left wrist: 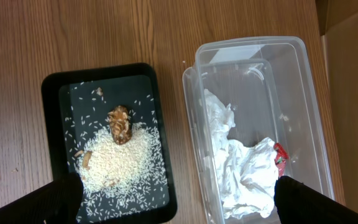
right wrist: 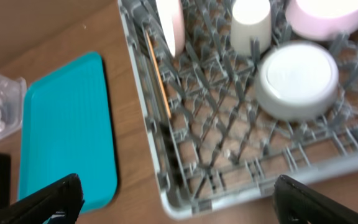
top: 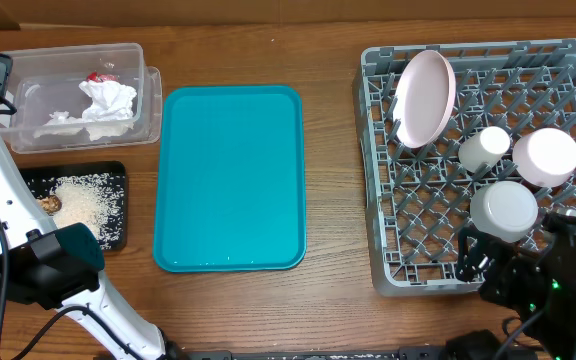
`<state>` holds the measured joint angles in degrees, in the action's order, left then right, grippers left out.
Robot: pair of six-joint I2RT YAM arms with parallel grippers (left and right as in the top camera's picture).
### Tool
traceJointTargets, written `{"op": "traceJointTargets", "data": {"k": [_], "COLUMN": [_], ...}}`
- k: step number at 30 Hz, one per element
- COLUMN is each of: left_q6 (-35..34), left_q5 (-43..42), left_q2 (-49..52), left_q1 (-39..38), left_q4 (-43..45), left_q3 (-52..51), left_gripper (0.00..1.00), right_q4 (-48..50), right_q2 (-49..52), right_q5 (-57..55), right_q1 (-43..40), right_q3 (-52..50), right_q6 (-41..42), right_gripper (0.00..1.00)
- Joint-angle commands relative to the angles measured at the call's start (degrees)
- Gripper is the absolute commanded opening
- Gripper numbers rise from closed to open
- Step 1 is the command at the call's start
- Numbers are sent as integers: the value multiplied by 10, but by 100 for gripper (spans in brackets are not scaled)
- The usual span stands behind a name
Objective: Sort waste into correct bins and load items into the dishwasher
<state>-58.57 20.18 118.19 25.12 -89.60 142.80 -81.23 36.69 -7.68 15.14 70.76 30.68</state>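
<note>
The left gripper [left wrist: 180, 205] and the right gripper [right wrist: 182, 205] both have the fingers wide apart and hold nothing. On the left side, the crumpled napkin [left wrist: 241, 168] and the red wrapper [left wrist: 280, 157] lie in the far clear tub [left wrist: 303, 93], and the rice [left wrist: 120, 165] with the brown chunk [left wrist: 120, 124] in the near black tray [left wrist: 55, 93]. On the right, the grey dish rack [top: 388, 270] holds the plate [top: 424, 97] on its edge, and right of it the cup [top: 483, 148], the smaller dish [top: 546, 157] and the small bowl [top: 504, 208].
</note>
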Motion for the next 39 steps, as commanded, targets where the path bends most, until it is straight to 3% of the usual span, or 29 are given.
{"op": "traceJointTargets", "data": {"k": [1,10,22,28,39], "left_q6": [-6,-6,-6,-6,-6], "left_q5": [9,9,9,9,9], "left_q2": [3,3,3,3,3], "left_q1": [-4,-4,-4,-4,-4], "left_q4": [0,0,0,0,0], "left_q3": [-2,-2,-2,-2,-2], "left_gripper": [100,100,100,100,100], "right_q4": [55,307,586,716,795], "right_q2": [-50,-201,-339,-365,-365], "right_q5": [34,133,146,151,151], "right_q1": [-42,-120,-124,-125,-161], "right_q3": [-65,-285,-549,-635,-689], "right_q6": [-88,-192,-191,-192,-211], "right_gripper": [100,100,100,100,100]}}
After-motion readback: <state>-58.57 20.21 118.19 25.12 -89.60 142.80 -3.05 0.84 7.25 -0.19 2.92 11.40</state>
